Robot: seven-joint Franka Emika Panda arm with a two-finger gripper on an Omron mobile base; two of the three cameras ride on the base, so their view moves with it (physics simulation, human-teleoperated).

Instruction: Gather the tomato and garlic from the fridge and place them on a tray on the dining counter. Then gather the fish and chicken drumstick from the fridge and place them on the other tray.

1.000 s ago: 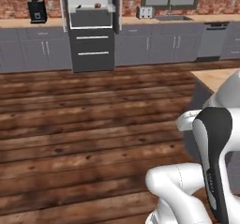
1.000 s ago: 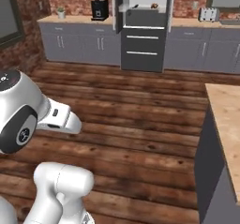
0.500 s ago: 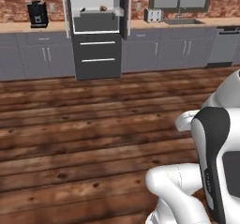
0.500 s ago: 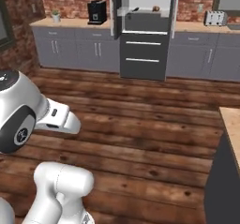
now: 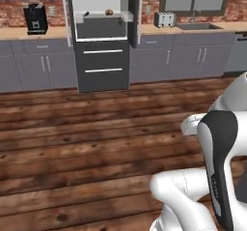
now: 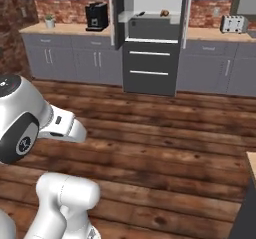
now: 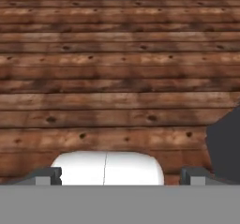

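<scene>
The pincer [image 7: 120, 176] points at the wooden floor [image 7: 117, 78] with tips wide apart and empty. A small brown food item [image 5: 109, 12] sits on the open fridge [image 5: 100, 29] shelf; drive square to the shelf before reaching in

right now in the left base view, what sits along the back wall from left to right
coffee machine → open fridge with small items on its shelf → toaster → sink faucet
</scene>
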